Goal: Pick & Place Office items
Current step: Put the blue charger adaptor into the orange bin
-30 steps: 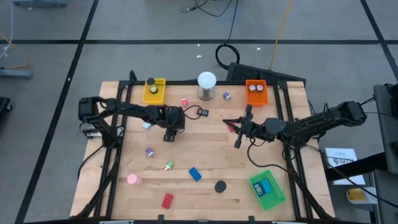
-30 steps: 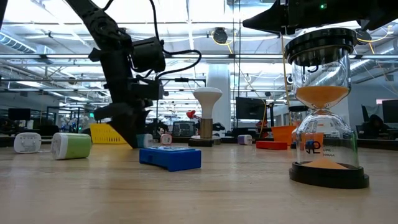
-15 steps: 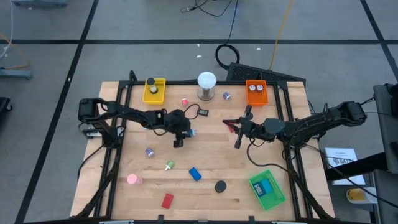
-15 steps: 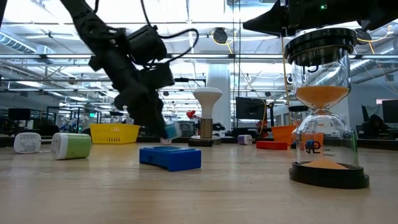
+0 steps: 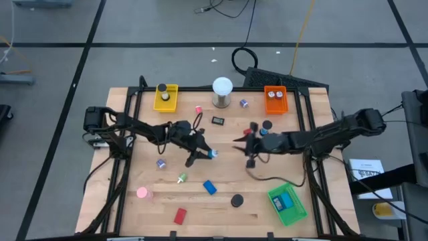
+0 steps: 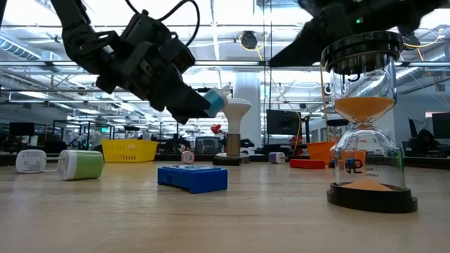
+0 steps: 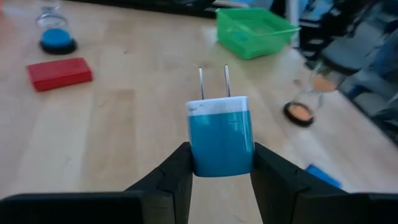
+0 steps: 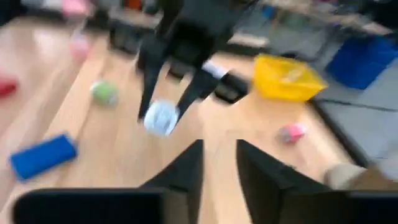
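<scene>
Left gripper (image 5: 206, 154) sits near the table's middle, raised off the wood, its fingers (image 7: 177, 171) clamped on a blue charger (image 7: 220, 135) with a white top and two metal prongs pointing away from the wrist. Low view shows the same charger (image 6: 214, 102) held well above the table (image 6: 232, 218). Right gripper (image 5: 242, 148) hangs just to the right of the left one, the two near but apart; its fingers (image 8: 186, 167) stand a narrow gap apart with nothing between them.

Items on the table, high view:
- blue block (image 5: 209, 187) lies toward the front, between a green piece (image 5: 181, 178) and a black round piece (image 5: 237, 199)
- red block (image 5: 180, 215) lies near the front edge, a pink round piece (image 5: 142, 193) to its left
- purple piece (image 5: 160, 163) lies under the left arm
- small pink piece (image 5: 198, 110) and a black flat piece (image 5: 218, 120) lie toward the back, near the white ball (image 5: 222, 87)

Trays: yellow tray (image 5: 166, 97) at the back left, orange tray (image 5: 275, 99) at the back right, green tray (image 5: 287, 203) at the front right with a blue item inside. Hourglass (image 6: 367, 119) with orange sand stands upright close to the low camera
</scene>
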Robot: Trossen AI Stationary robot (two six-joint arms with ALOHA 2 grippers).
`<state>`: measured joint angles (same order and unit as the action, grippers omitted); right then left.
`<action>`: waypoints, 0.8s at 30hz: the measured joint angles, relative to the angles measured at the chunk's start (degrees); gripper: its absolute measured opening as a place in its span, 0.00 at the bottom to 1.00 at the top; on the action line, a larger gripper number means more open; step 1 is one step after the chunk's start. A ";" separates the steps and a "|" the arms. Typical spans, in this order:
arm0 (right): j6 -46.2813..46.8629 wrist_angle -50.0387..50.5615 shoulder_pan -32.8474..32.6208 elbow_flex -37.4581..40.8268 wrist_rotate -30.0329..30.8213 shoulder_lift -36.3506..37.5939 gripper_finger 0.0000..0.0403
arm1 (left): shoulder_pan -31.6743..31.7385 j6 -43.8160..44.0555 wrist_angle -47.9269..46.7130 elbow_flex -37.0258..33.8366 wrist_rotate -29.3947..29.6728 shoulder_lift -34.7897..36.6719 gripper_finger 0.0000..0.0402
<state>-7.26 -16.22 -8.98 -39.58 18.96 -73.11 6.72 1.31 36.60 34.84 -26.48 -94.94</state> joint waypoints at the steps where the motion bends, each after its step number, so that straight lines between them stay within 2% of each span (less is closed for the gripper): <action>1: -1.37 1.79 -0.20 -1.45 -0.77 -2.01 0.30 | -0.10 0.41 0.19 0.11 -0.94 0.00 0.33; 9: -15.78 5.87 -2.55 -12.41 -3.20 -14.63 0.60 | -0.86 1.28 0.04 0.14 -5.23 0.00 0.33; 12: -19.96 5.84 -2.46 -14.88 -7.77 -17.10 0.66 | -1.22 1.11 0.00 0.14 -5.23 0.00 0.33; 16: -23.86 5.47 -1.41 -17.40 -12.92 -20.34 0.67 | -1.52 0.78 -0.04 0.14 -5.23 0.00 0.33; 21: -29.19 2.80 -0.22 -19.35 -13.26 -24.24 0.62 | -1.49 0.75 0.00 0.14 -5.23 0.00 0.33; 24: -29.49 2.15 0.74 -20.32 -15.64 -26.29 0.59 | -1.51 0.75 -0.02 0.14 -5.23 0.00 0.33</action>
<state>-36.75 -14.07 -8.24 -59.90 3.32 -99.40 5.21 2.07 36.58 34.98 -31.70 -94.94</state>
